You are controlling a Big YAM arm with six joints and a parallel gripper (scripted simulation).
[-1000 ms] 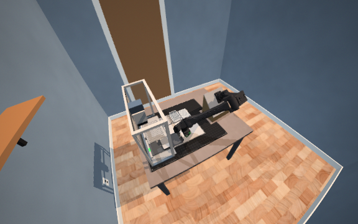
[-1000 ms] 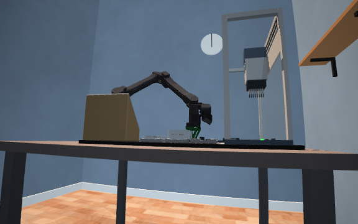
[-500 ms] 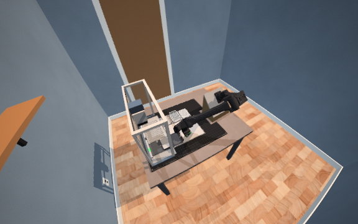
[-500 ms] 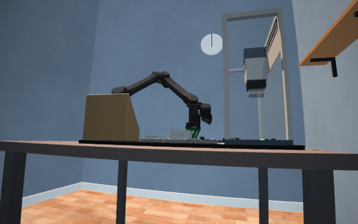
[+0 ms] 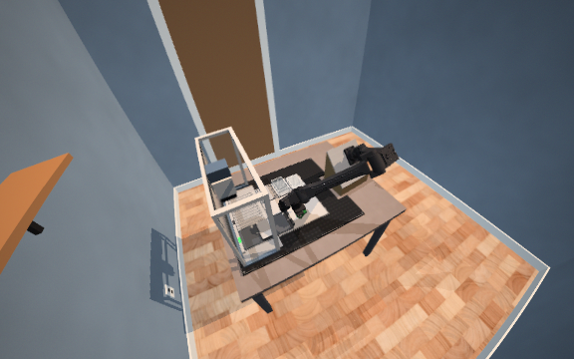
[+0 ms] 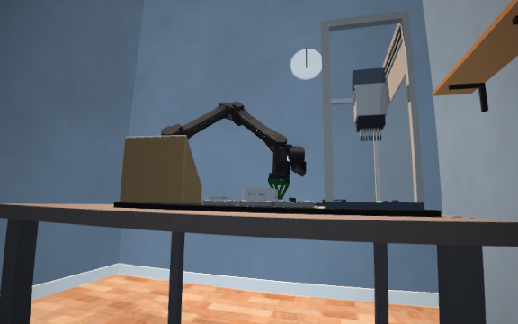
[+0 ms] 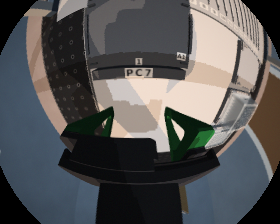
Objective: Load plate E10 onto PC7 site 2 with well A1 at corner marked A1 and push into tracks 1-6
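Note:
My gripper [image 7: 139, 110] has green fingers that stand open with nothing between them. It hangs just above the apron, a little behind the handle end of carrier PC7 [image 7: 139, 72], whose label faces me. The dark grey carrier body [image 7: 138, 26] runs away from me into the ribbed rails [image 7: 217, 3]. In the overhead view the gripper [image 5: 301, 211] is at the apron's edge and the carrier [image 5: 262, 230] lies inside the instrument frame. A green lamp [image 5: 239, 240] glows at the far end of the rails and also shows in the side view [image 6: 379, 201]. I cannot make out the plate on the carrier.
The white instrument frame [image 5: 237, 194] with its pipetting head [image 6: 369, 103] stands over the rails. Plate nests with labware [image 5: 287, 183] lie beside the apron; the block [image 6: 259, 193] stands behind the gripper [image 6: 280, 189]. A tan box [image 6: 157, 170] holds the arm's base.

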